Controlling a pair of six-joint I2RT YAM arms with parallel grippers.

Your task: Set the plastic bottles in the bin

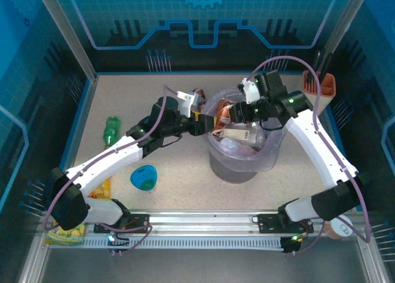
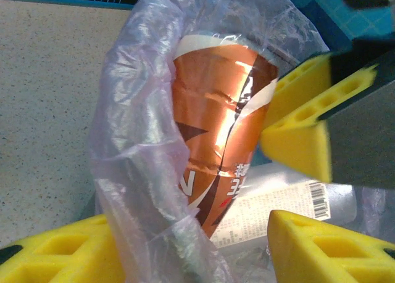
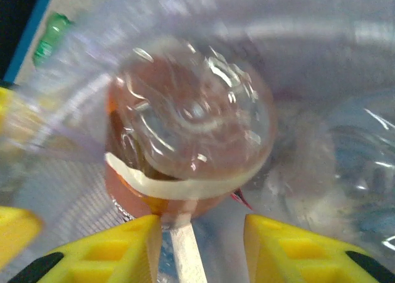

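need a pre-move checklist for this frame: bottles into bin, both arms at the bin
1. Brown-labelled bottle inside the bin: ok, it leans at the left side, inside the bag liner.
2. Right gripper free of that bottle: cannot tell; jaws narrow, and the bottle's base sits right at the fingertips.
3. Left gripper free of the bag liner: not ok, the film lies between its fingers.
4. All bottles binned: not ok, a green bottle lies on the table, far left.
5. Way to the green bottle: ok, the blue bowl sits nearer the bases, apart from it.
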